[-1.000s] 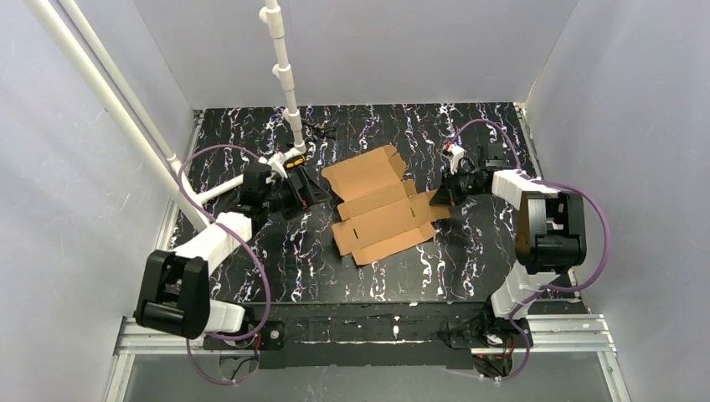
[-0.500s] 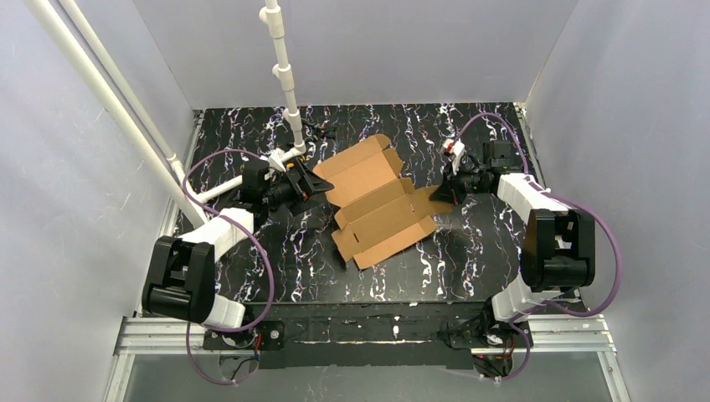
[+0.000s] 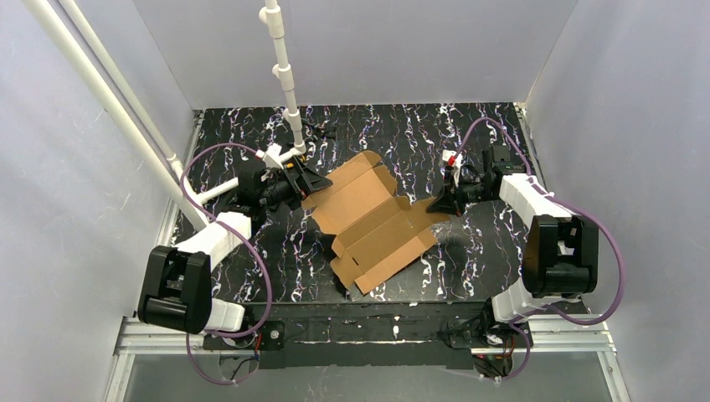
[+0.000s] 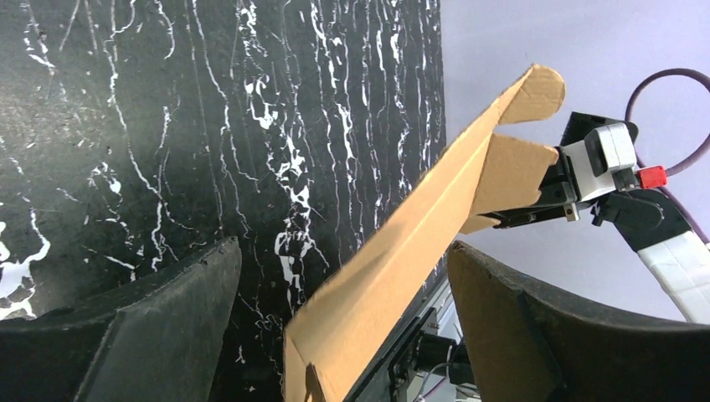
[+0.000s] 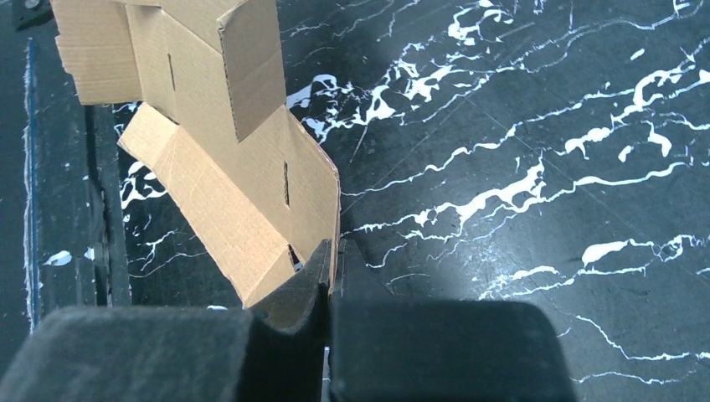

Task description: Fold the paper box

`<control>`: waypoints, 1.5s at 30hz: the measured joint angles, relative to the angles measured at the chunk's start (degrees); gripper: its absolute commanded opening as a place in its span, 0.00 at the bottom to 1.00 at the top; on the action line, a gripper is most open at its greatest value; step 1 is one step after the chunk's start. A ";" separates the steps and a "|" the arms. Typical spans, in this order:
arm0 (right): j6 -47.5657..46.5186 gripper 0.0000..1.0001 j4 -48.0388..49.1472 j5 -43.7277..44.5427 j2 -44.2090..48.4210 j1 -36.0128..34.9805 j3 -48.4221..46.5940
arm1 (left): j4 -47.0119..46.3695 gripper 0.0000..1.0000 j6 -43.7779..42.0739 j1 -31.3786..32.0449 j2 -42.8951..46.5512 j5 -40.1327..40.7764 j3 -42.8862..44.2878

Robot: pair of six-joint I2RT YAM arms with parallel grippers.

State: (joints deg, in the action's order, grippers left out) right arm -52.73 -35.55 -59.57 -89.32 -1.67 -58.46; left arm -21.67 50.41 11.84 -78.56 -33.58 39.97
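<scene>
Here, paper box (image 3: 373, 218) in right end effector (image 3: 434, 204)

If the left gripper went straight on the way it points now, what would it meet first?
Most likely the paper box: in the left wrist view its lifted edge lies ahead of the open left gripper, between the fingers. The right gripper holds its far side. Depth is unclear.

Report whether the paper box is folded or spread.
Spread out: the paper box is an open sheet, flaps unfolded, its edge pinched by the right gripper.
</scene>
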 measured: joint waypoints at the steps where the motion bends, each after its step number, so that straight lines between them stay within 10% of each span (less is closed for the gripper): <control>1: -0.94 0.01 -0.94 -0.55 0.17 0.00 -0.15 | -0.50 0.84 0.09 0.00 0.04 -0.31 -0.04; 16: -1.22 0.01 -2.21 -1.18 0.37 -0.02 -1.16 | -4.94 0.53 -2.51 1.14 4.85 -12.68 -0.15; 24: 0.57 0.01 -1.95 -0.35 0.33 0.00 -1.40 | -4.87 0.00 -5.90 3.56 3.02 -15.34 1.55; 45: 14.03 0.07 0.81 5.84 -7.17 -1.68 -6.25 | 23.76 0.00 -52.98 20.13 8.17 12.41 17.07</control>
State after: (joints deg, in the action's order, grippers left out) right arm -38.70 -34.74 -53.74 -96.49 -3.36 -64.71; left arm 2.09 -2.57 31.97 -70.39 -21.17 57.04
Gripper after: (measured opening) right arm 0.064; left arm 0.015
